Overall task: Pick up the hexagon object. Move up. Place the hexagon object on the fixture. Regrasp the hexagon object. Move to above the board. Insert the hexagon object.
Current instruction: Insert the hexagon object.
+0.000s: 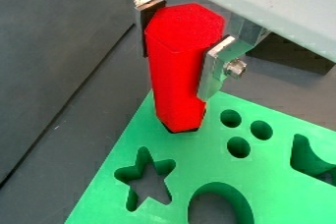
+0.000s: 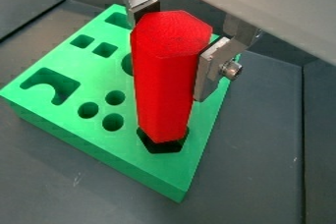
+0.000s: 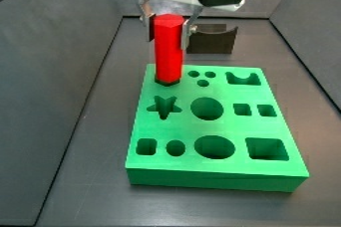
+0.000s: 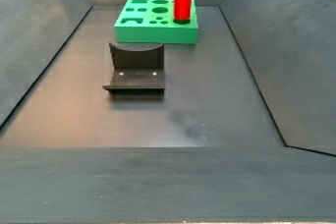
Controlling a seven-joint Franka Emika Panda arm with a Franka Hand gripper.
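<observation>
- The tool [image 2: 174, 31] stands over a corner of the board, its silver fingers [image 1: 217, 63] pinching the upper part of the hexagon object [image 2: 163, 76] from two opposite sides; the pads sit on the flat faces
- The hexagon object stands upright, its lower end at the mouth of the hexagon hole [image 2: 163, 141] at the board's corner; a dark rim of the hole shows around its foot in a wrist view, so it looks only a little way in, if at all
- By its look the red peg is stiff, smooth and light: it should not bend or crush, but its plain faces could slip or twist between the pads, so hold on opposite flats near the top, leaving the lower length free to go in
- The board [image 3: 224, 161] is a thick green slab with star, round and square cut-outs, lying flat on the dark floor
- The fixture [image 4: 136, 68] stands well apart from the board, nothing on it
</observation>
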